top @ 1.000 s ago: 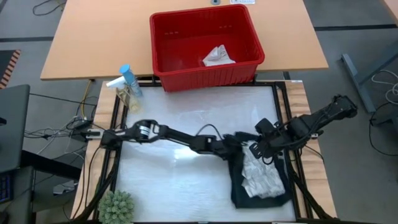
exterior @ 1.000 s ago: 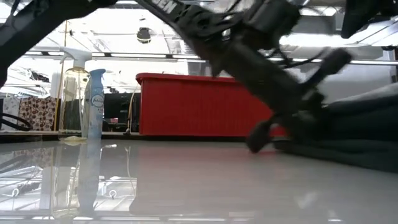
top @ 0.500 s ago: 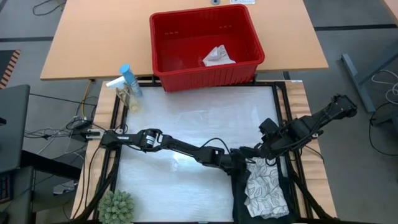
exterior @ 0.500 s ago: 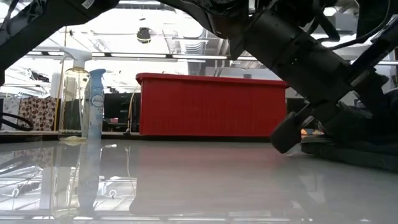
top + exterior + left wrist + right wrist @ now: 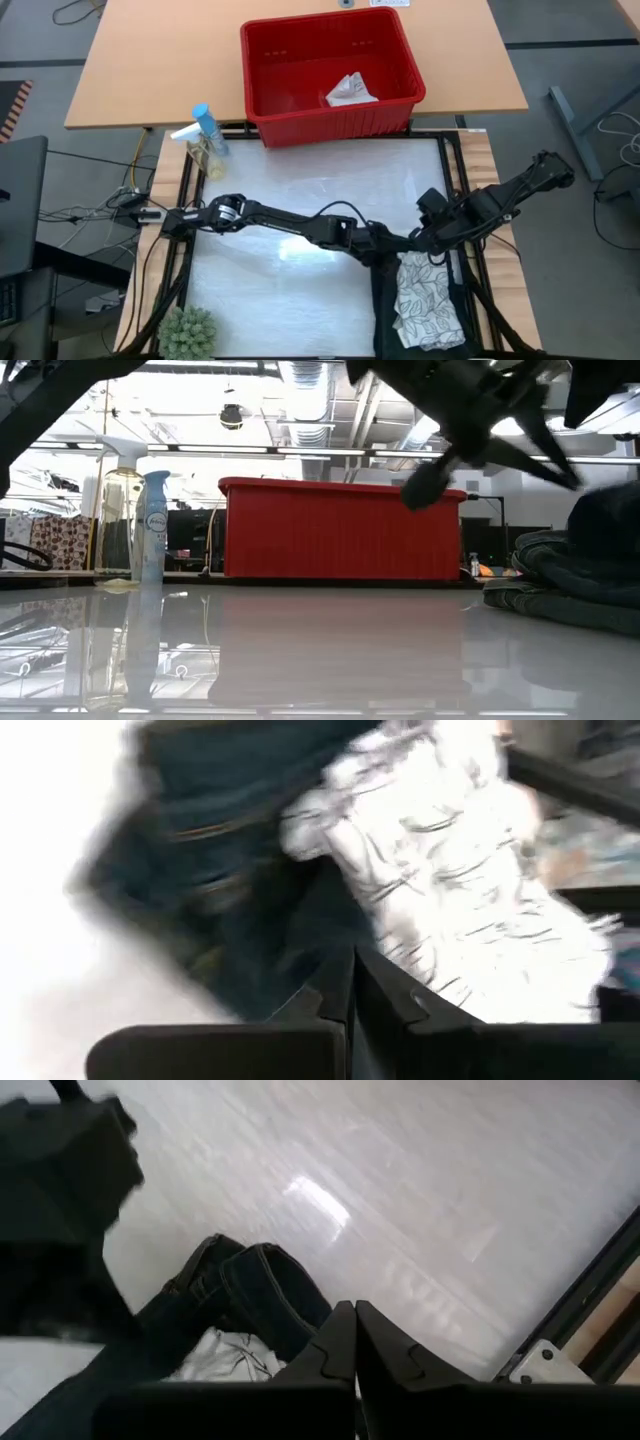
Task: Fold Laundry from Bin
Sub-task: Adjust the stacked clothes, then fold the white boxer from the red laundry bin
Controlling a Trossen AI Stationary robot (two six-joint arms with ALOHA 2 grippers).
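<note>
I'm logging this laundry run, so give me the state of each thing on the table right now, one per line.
Red slotted plastic bin: upright, holding one small whitish cloth.
Large dark garment: folded on the table's right.
Leaf-patterned white-grey cloth: lying on the dark garment.
Left gripper: shut, at the garment's edge.
Right gripper: shut, over the garment's upper edge.

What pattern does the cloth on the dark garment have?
Grey leaves on white; the cloth shows best in the high view.

Glossy white table (image 5: 300,290) surface reflecting light; red slotted plastic bin (image 5: 330,70); soft dark denim-like garment (image 5: 570,575); matt leaf-patterned cloth (image 5: 425,300); pale wooden desk (image 5: 150,60).
</note>
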